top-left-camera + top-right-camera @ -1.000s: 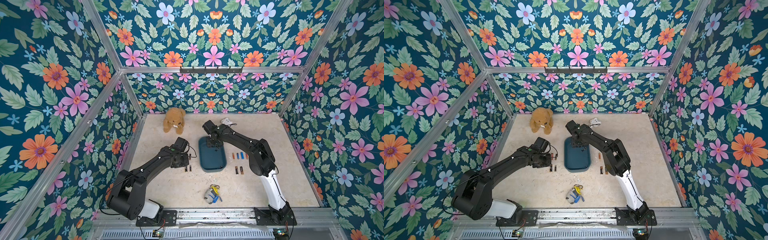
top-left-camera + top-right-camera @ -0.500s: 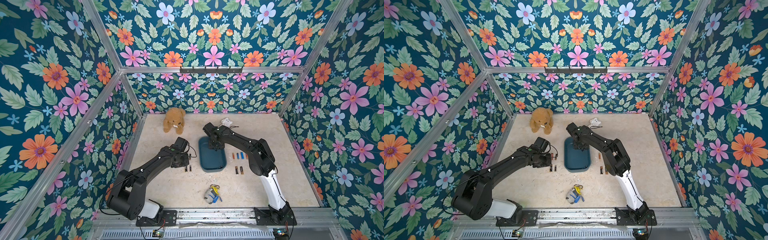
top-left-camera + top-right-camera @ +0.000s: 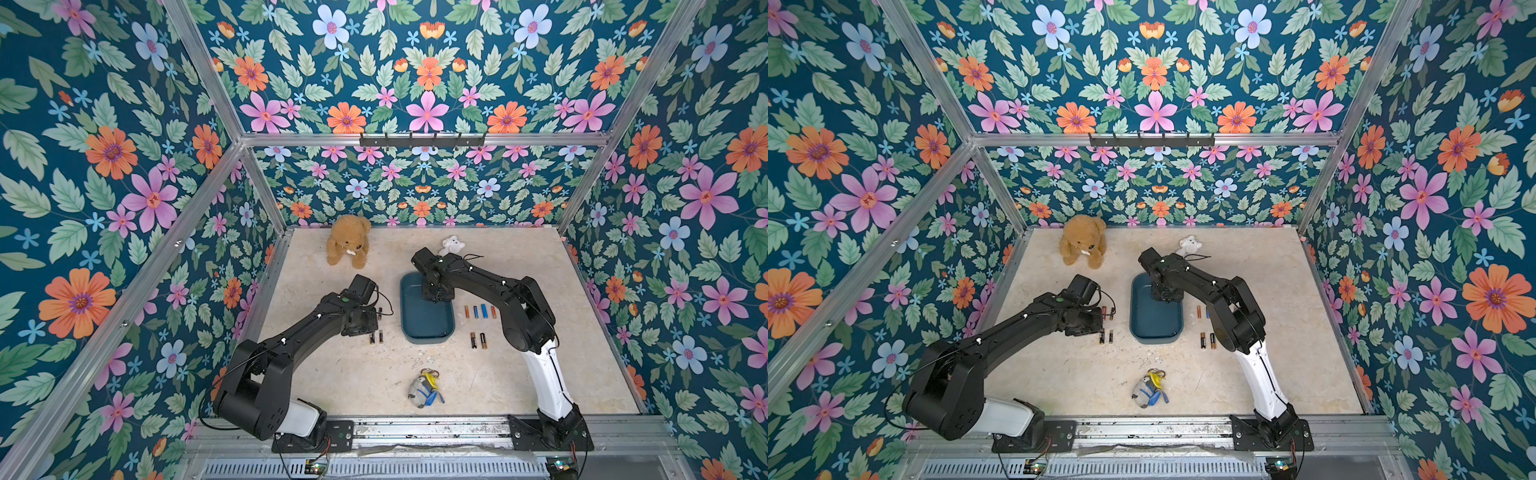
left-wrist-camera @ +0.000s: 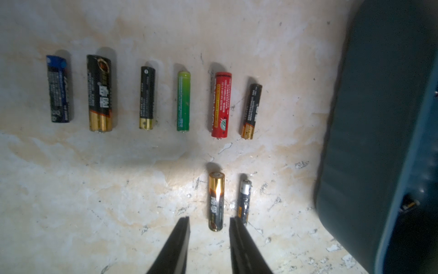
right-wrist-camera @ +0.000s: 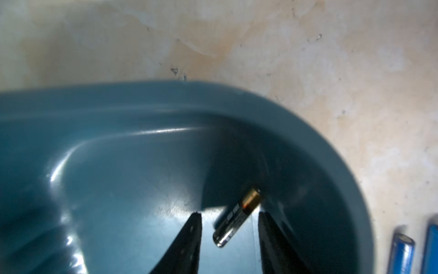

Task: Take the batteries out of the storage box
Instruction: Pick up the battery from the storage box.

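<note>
We judge the job nearly done. On the table (image 3: 357,374), the storage box (image 3: 428,322) looks bare but for a couple of cells, with batteries (image 3: 483,340) laid out at its three and nine o'clock. Our right gripper (image 5: 228,213), jaws partly apart, straddles a black battery (image 5: 237,217) near the box's twelve o'clock end, not yet pinching it. Our left gripper (image 4: 209,217), narrowly open, straddles a laid-out gold-and-black cell (image 4: 216,201) and holds nothing.
</note>
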Robot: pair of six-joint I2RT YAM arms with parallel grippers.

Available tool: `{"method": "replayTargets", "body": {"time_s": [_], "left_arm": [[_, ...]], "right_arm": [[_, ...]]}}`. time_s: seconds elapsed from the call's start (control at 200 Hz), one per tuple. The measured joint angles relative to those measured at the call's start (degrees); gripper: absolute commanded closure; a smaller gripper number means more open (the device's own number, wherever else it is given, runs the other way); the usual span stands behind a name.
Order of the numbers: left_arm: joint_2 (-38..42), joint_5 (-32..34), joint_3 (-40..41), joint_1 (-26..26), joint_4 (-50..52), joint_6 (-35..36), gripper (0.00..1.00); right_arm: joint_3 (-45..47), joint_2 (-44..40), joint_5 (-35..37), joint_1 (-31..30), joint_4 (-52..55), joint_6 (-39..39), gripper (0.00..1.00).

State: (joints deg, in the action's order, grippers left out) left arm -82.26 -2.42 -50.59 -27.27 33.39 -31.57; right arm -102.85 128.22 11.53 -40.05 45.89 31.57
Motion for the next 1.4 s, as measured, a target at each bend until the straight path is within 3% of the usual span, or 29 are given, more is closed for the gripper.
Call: {"method": "replayTargets", "body": {"time_s": [0.39, 0.605, 1.4], "left_arm": [[0.0, 0.0, 0.0, 0.0, 0.0, 0.0, 0.65], [0.0, 0.0, 0.0, 0.0, 0.0, 0.0, 0.65], [0.0, 0.0, 0.0, 0.0, -0.2, 0.0, 0.65]], "right_arm": [[2.8, -1.1, -2.6, 0.9, -2.4, -0.3, 0.72], [4.1, -1.7, -4.5, 1.0, -4.1, -1.3, 0.85], [4.9, -6.3, -5.6, 0.9, -5.0, -3.9, 0.91]]}}
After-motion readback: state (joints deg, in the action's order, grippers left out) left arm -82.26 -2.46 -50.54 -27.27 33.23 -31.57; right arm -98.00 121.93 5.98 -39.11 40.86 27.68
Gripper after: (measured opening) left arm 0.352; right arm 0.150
